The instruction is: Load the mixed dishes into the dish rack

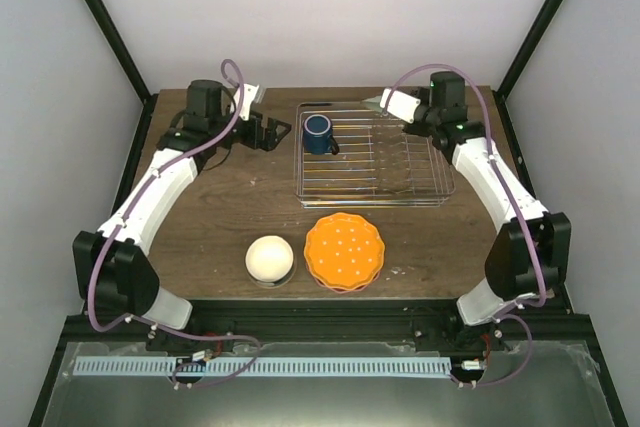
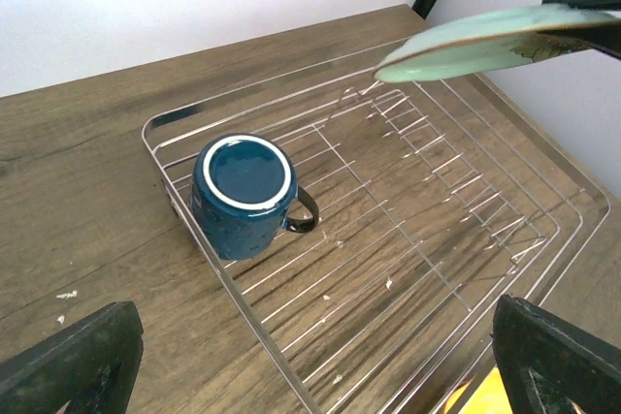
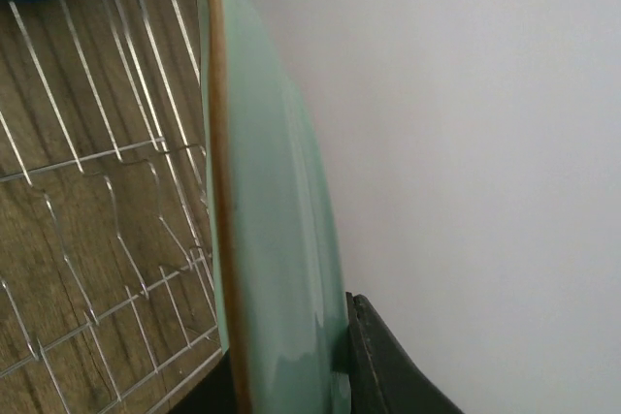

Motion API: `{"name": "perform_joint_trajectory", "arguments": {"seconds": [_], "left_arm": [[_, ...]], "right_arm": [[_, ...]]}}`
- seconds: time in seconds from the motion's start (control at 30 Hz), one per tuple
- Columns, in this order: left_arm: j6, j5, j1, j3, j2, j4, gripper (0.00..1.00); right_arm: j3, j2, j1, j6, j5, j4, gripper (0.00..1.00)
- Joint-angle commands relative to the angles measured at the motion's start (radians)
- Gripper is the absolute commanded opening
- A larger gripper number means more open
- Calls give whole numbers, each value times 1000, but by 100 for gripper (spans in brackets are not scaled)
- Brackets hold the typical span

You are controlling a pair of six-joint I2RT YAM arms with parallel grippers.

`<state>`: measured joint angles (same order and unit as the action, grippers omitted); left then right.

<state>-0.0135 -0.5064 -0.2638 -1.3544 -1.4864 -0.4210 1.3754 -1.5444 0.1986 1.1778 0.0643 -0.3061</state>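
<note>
The chrome wire dish rack stands at the table's back middle. The dark blue mug sits mouth-down in its far left corner, also in the left wrist view. My left gripper is open and empty just left of the rack, its fingers spread wide. My right gripper is shut on the rim of the mint-green plate with a thin brown edge, held tilted above the rack's far side. The cream-white bowl lies upside down beside the scalloped orange-red dotted plate. The mint-green bowl is not visible.
The rack's upright prongs lie just below the held plate. White walls and black frame posts close in the back and sides. Bare wood table lies between the left arm and the rack.
</note>
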Motion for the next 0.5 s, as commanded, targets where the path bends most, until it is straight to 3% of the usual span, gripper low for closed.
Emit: {"name": "perform_joint_trajectory", "arguments": {"seconds": [0.0, 0.47], "left_arm": [[3, -21, 18, -20, -21, 32, 100], [-9, -38, 57, -38, -62, 36, 100]], "right_arm": [[99, -9, -8, 131, 93, 105, 1], [146, -136, -15, 185, 133, 46, 1]]}}
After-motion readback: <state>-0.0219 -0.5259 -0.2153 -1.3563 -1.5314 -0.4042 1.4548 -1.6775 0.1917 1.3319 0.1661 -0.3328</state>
